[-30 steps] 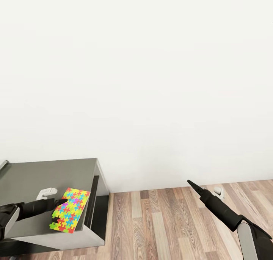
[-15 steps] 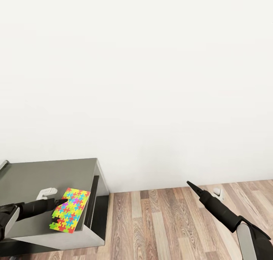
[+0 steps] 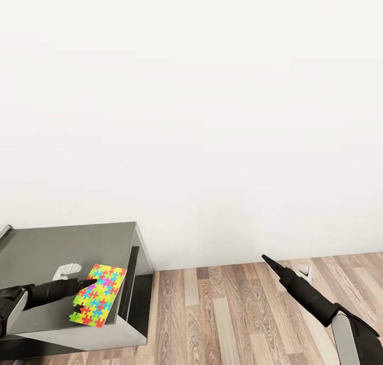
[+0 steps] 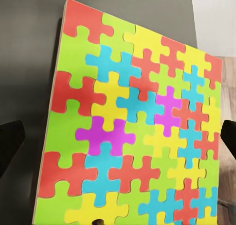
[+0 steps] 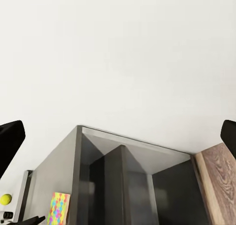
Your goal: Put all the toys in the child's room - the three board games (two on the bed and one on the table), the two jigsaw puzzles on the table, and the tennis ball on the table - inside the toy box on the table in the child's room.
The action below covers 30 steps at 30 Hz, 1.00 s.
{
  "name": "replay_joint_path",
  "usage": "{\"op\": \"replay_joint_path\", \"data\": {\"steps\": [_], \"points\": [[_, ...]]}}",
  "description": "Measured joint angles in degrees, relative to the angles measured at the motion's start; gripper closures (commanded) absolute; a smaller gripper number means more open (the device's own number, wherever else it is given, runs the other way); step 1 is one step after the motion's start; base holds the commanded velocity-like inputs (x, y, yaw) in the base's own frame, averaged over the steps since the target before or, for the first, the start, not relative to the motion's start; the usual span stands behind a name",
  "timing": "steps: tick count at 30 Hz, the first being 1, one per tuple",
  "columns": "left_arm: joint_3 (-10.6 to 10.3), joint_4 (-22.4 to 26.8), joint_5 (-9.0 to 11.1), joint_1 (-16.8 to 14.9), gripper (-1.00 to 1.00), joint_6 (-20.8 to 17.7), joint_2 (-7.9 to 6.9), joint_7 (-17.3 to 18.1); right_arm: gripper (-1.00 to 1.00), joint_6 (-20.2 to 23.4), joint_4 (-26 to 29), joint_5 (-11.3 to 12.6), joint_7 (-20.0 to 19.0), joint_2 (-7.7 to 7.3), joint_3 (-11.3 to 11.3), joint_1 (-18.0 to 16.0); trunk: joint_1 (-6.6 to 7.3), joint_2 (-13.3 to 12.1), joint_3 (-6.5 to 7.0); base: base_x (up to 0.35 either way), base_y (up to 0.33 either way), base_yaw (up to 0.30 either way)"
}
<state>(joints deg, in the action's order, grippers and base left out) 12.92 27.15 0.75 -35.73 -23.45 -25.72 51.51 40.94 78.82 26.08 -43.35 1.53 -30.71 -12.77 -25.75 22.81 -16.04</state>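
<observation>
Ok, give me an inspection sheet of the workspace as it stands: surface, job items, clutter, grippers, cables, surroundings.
Surface: dark grey table, its end beside the wall, open compartments under the top.
Job's things: one jigsaw puzzle lying flat near the table's front corner; a small yellow-green ball, likely the tennis ball, far along the table.
Clutter: none clearly seen.
Grippers: left gripper at the puzzle's edge, fingers spread to either side of it, open; right gripper in the air above the floor, open by its wrist view.
Cables: nothing seen.
Surroundings: plain white wall, wood-plank floor.
</observation>
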Motion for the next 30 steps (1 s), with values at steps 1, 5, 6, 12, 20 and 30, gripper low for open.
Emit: {"op": "replay_joint_path", "data": {"steps": [1,5,6,12,20,30], "points": [[0.0,0.0,0.01,0.0,-1.0,0.0,0.01,0.04,-1.0,0.0,0.0,0.0,0.0,0.0,0.0,0.0,0.0,0.0,0.0,0.0,0.0,0.0],[-0.02,0.0,0.03,0.0,-1.0,0.0,0.03,0.16,-1.0,-0.01,0.0,0.0,-0.05,0.0,-0.02,0.0,0.0,0.0,0.0,0.0,0.0,0.0],[-0.02,0.0,0.04,0.0,-1.0,0.0,0.03,0.17,-1.0,0.0,0.0,0.0,-0.04,0.0,-0.04,0.0,0.0,0.0,0.0,0.0,0.0,0.0],[-0.09,0.0,-0.02,0.0,-1.0,0.0,0.07,0.19,-1.0,-0.01,0.0,0.0,-0.09,0.0,-0.02,0.0,0.0,0.0,0.0,0.0,0.0,0.0],[-0.11,0.0,-0.03,0.0,-1.0,0.0,0.24,0.21,-1.0,0.01,-0.01,0.0,-0.06,0.0,-0.04,0.0,0.0,0.0,0.0,0.0,0.0,0.0],[-0.11,0.0,-0.03,0.0,-1.0,-0.06,0.51,0.2,-1.0,0.01,-0.01,0.0,-0.1,0.0,-0.08,0.0,0.0,0.0,0.0,0.0,0.0,0.0]]}}
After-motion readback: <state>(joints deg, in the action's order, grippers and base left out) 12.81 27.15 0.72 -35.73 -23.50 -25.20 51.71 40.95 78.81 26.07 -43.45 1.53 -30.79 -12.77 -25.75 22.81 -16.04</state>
